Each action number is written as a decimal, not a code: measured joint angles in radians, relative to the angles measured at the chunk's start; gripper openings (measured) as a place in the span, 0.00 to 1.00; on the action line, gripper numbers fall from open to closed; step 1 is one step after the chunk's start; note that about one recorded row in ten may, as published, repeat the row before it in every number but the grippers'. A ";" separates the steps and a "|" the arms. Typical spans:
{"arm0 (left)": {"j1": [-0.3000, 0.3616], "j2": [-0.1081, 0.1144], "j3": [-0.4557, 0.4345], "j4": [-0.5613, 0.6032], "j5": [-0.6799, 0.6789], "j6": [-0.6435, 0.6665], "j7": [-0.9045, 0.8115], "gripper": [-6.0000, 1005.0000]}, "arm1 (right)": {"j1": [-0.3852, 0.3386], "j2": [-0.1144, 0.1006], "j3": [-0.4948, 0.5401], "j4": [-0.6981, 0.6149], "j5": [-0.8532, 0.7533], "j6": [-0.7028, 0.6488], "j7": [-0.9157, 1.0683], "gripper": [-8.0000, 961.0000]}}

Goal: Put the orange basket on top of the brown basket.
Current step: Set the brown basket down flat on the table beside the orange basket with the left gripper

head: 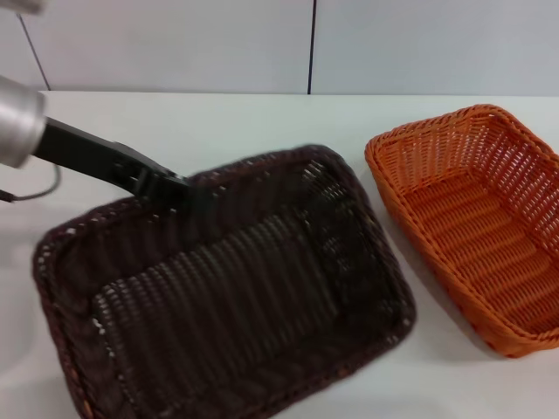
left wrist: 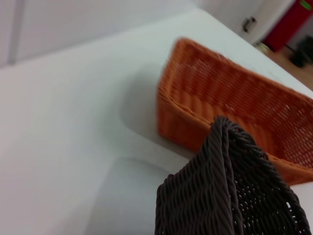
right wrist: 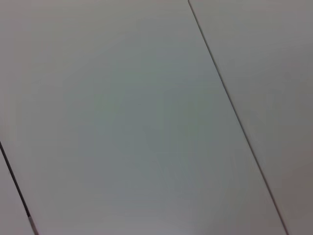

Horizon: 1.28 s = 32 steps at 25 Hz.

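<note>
1. Here, the left pincer [head: 170, 185] reaches in from the left side of the head view and meets the far rim of the brown basket [head: 227, 297]; its jaws appear closed on that rim, though the dark weave hides the fingertips.
2. The brown basket sits tilted, its near side lower than the far side and its far left rim at the pincer; whether any part of it touches the counter [head: 244, 118] cannot be told.
3. The orange basket [head: 480, 223] stands flat on the counter to the right of the brown basket, just beside it and not touching it, with its opening upward.
4. In the left wrist view, a corner of the brown basket [left wrist: 230, 191] fills the foreground, and the orange basket [left wrist: 230, 103] lies beyond it on the white counter [left wrist: 63, 137].
5. The right wrist view shows only pale wall panels [right wrist: 146, 117] divided by dark seams; the right pincer appears in no view, so its state cannot be told.
6. A pale panelled wall [head: 175, 44] runs behind the counter in the head view.
</note>
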 joint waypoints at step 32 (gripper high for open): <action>-0.102 -0.109 0.051 0.185 -0.039 0.209 0.094 0.40 | -0.035 -0.001 -0.009 0.001 -0.006 0.000 0.089 0.76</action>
